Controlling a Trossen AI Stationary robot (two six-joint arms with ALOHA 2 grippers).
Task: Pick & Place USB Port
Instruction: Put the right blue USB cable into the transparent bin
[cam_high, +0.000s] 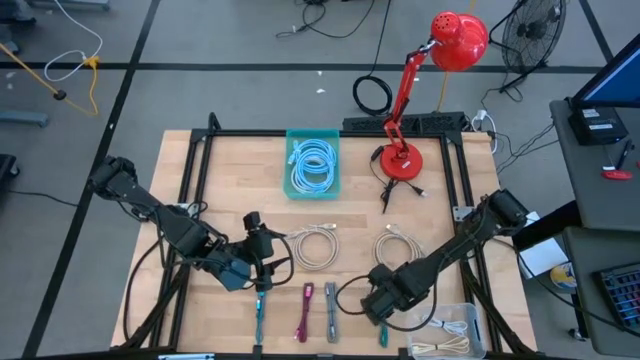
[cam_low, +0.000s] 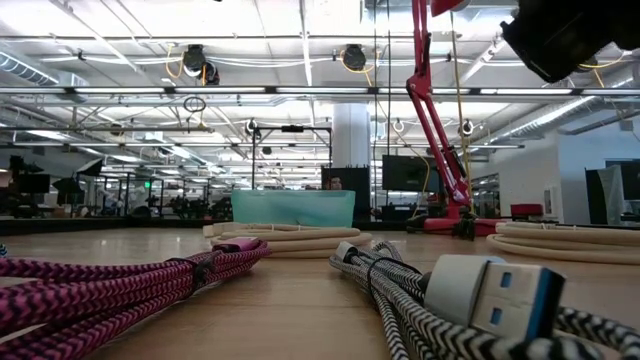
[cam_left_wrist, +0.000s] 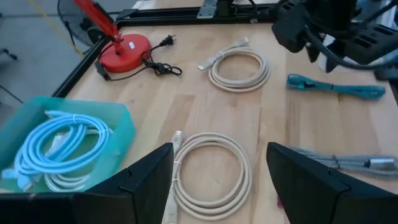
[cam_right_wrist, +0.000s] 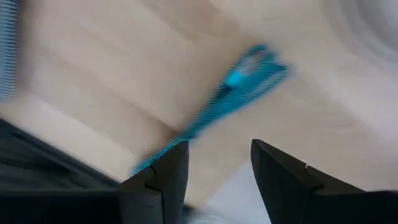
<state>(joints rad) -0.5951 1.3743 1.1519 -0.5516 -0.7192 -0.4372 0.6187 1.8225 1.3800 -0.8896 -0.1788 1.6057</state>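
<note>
Several USB cables lie side by side along the near edge: a teal one (cam_high: 259, 318), a pink one (cam_high: 304, 312), a black-and-white braided one (cam_high: 331, 312) and a second teal one (cam_high: 383, 335). My right gripper (cam_right_wrist: 214, 168) hangs open above this second teal cable (cam_right_wrist: 233, 96), fingers pointing down, with nothing between them. My left gripper (cam_left_wrist: 217, 180) is open at the table's left middle (cam_high: 265, 262), above the table and looking over a beige coiled cable (cam_left_wrist: 211, 171). Close to the low camera lie the pink cable (cam_low: 130, 280) and the braided cable's USB plug (cam_low: 500, 300).
A teal bin (cam_high: 313, 165) of light-blue cables stands at the far middle, with a red desk lamp (cam_high: 405, 150) to its right. A second beige coil (cam_high: 398, 247) lies right of centre. A clear tray (cam_high: 455, 330) with a beige cable sits at the near right corner.
</note>
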